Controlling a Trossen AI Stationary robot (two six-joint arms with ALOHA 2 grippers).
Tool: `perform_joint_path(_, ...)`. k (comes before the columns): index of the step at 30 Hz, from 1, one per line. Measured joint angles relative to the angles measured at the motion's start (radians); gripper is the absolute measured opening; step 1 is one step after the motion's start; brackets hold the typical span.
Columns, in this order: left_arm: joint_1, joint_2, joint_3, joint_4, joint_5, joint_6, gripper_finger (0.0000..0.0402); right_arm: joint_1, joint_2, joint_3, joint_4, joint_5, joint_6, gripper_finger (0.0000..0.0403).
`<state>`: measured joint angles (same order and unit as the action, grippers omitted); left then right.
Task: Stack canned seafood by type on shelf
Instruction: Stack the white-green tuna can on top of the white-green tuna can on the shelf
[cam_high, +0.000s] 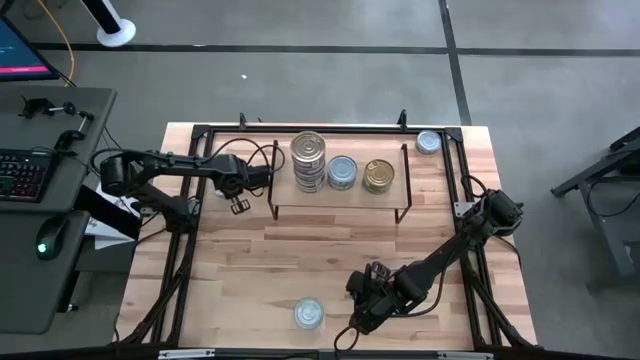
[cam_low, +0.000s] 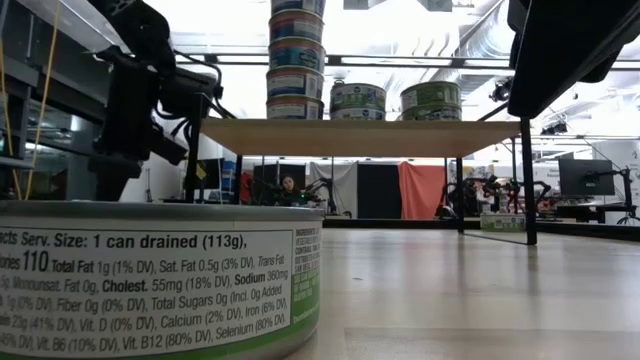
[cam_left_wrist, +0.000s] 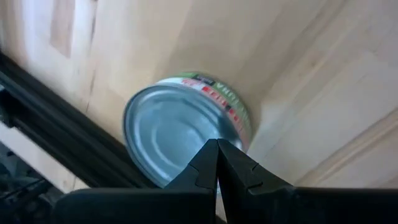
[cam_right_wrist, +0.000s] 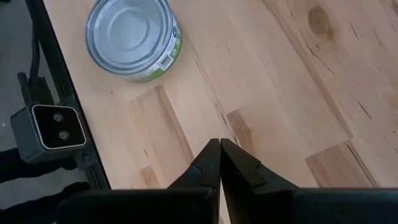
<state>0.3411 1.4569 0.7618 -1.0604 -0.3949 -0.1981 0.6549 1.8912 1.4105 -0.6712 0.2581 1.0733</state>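
Short round tins with shiny lids stand on the light-wood shelf (cam_high: 335, 197); two silver tins sit on the grainy desk (cam_high: 300, 260). The right gripper (cam_high: 357, 297) and left gripper (cam_high: 240, 206) both have their fingers pressed together, empty.

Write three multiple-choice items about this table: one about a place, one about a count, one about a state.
1. Where is the gold can?
A. At the table's front edge
B. On the shelf, at its right end
C. In a gripper

2. How many piles stand abreast on the shelf?
A. One
B. Five
C. Three

3. What is the state of the right gripper?
A. Shut and empty
B. Wide open
C. Shut on a can

Answers:
1. B: the high view shows it on the board, to the right of the other piles.
2. C: the tall stack, the blue can and the gold can.
3. A: its fingertips meet over bare wood.
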Motion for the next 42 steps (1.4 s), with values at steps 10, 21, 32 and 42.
perform_joint_path(10, -0.006, 0.052, 0.002, 0.018, 0.039, 0.026, 0.0, 0.026, 0.0, 0.0, 0.0, 0.0, 0.001, 0.0)
perform_joint_path(21, -0.057, 0.049, 0.019, 0.006, 0.131, -0.249, 0.0, 0.043, 0.0, 0.0, 0.0, 0.023, -0.017, 0.0)
perform_joint_path(32, -0.159, 0.05, 0.018, -0.07, 0.292, -0.524, 0.0, 0.043, 0.0, 0.0, -0.001, 0.024, -0.054, 0.0)
perform_joint_path(42, -0.362, 0.05, 0.017, -0.08, 0.343, -0.705, 0.0, 0.043, 0.0, 0.0, -0.001, 0.024, -0.07, 0.0)
